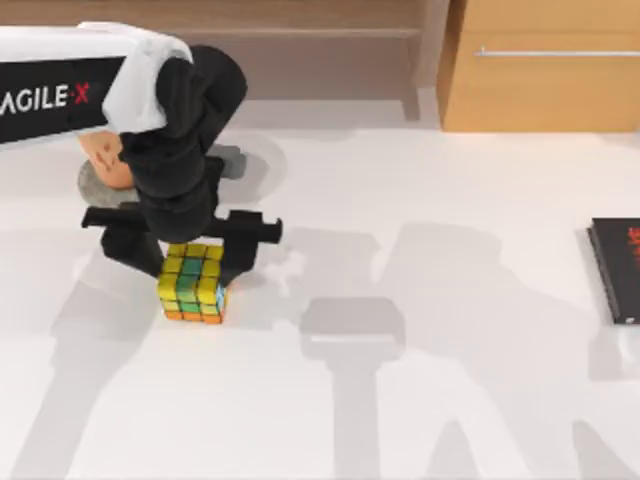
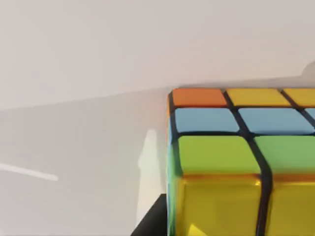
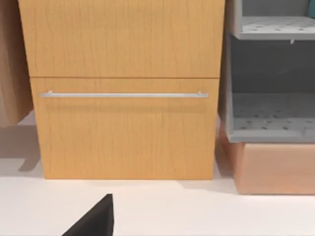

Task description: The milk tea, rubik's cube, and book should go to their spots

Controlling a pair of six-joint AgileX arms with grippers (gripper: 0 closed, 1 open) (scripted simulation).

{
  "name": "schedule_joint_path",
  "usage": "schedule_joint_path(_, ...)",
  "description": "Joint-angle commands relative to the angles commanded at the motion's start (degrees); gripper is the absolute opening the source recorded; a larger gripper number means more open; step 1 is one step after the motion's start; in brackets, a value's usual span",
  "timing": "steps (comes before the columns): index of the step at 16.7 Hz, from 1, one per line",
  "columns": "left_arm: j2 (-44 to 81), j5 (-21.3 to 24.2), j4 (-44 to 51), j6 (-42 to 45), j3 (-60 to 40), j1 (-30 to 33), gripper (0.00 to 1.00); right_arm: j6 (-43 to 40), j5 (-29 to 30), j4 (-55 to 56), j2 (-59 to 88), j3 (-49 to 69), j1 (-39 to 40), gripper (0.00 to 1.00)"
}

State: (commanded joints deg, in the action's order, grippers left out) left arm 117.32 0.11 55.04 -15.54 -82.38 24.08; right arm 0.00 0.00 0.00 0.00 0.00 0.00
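Yellow squares dominated the rubik's cube (image 1: 193, 282), which was seen left of centre in the top view, on the white table (image 1: 450, 300), with green, orange and light-blue squares mixed in and dark lines between them. The left hand (image 1: 190, 262) was positioned over the cube's far edge, its two dark fingers spread to either side of the cube; whether they were already pressing on it could not be told. In the left wrist view the cube (image 2: 241, 162) was seen close up and off to one side, not centred. From this a risk was judged: if the fingers were closed off-centre, the cube could be twisted or pushed across the smooth table, or caught by a corner and dropped on lifting. An orange-tan shape (image 1: 105, 160) was partly hidden under the arm at the upper left. A black book (image 1: 618, 268) lay at the right edge. The right hand's state could not be told.
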Motion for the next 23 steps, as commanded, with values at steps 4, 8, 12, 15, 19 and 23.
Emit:
schedule_joint_path(4, 0.00, 0.00, 0.00, 0.00, 0.00, 0.00, 0.00, 0.00, 0.00, 0.00, 0.00, 0.00, 0.00, 1.00)
schedule_joint_path(8, -0.39, 0.02, 0.87, 0.04, -0.63, -0.05, 0.00, 0.00, 0.00, 0.00, 0.00, 0.00, 0.00, 1.00)
schedule_joint_path(12, -1.86, 0.01, 5.34, 0.00, -3.60, -0.02, 0.00, 0.00, 0.00, 0.00, 0.00, 0.00, 0.00, 1.00)
schedule_joint_path(15, -2.14, 0.01, 6.18, -0.01, -4.18, -0.01, 0.00, 0.00, 0.00, 0.00, 0.00, 0.00, 0.00, 1.00)
schedule_joint_path(19, -2.63, 0.22, 5.27, 0.62, -3.92, 0.02, 0.00, 0.00, 0.00, 0.00, 0.00, 0.00, 0.00, 1.00)
schedule_joint_path(23, -10.59, 1.95, -3.43, 5.28, -2.84, -0.41, 0.00, 0.00, 0.00, 0.00, 0.00, 0.00, 0.00, 1.00)
